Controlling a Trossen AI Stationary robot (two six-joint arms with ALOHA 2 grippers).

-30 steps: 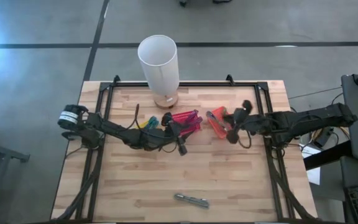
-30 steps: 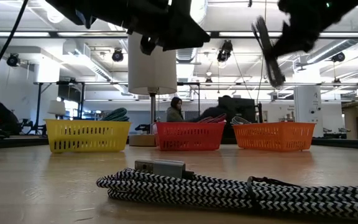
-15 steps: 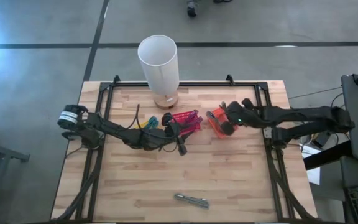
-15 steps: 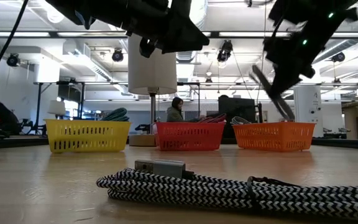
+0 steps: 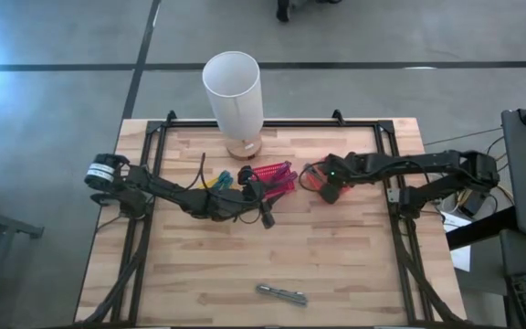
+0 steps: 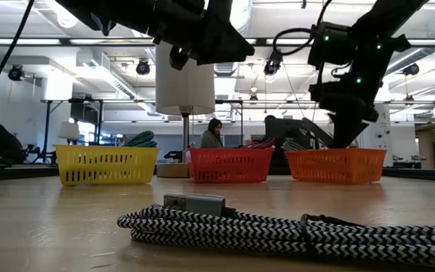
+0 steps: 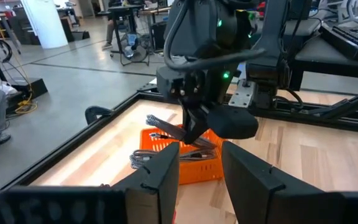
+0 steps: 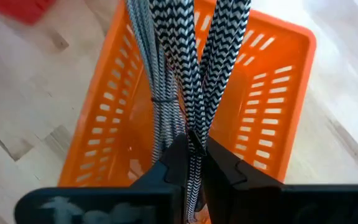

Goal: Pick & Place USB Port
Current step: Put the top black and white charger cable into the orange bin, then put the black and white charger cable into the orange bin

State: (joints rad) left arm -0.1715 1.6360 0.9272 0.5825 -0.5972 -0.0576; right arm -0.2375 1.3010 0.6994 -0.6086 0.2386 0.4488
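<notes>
A bundled black-and-white braided USB cable (image 8: 185, 62) is in my right gripper (image 8: 191, 165), which is shut on it above the orange basket (image 8: 278, 81), at the table's far right (image 5: 310, 175). The bundle's free end reaches down into that basket (image 6: 334, 166). A second braided cable (image 5: 281, 294) lies flat near the table's near edge, its metal plug (image 6: 195, 202) on top of the coil. My left gripper (image 7: 201, 165) is open and hovers beside the red basket (image 5: 277, 174), touching nothing. My right gripper pinches the cable bundle between its two fingers at a folded part (image 8: 194, 134), with several strands together. The fingers slant down from above, from the table's right side. The bundle runs on beyond the fingertips, and its far end dips inside the orange basket (image 6: 316, 142).
A white lamp (image 5: 234, 91) stands at the table's far edge, behind the baskets. A yellow basket (image 6: 106, 165) holding coiled cords sits left of the red basket (image 6: 229, 166). Black rails (image 5: 400, 219) frame the tabletop. Bare wood lies between the baskets and the near cable.
My right gripper has moved toward the table's left and down over the orange basket, tipping its fingers downward. The held cable bundle, which stuck up in the air, has swung down, and its end now reaches into the basket.
</notes>
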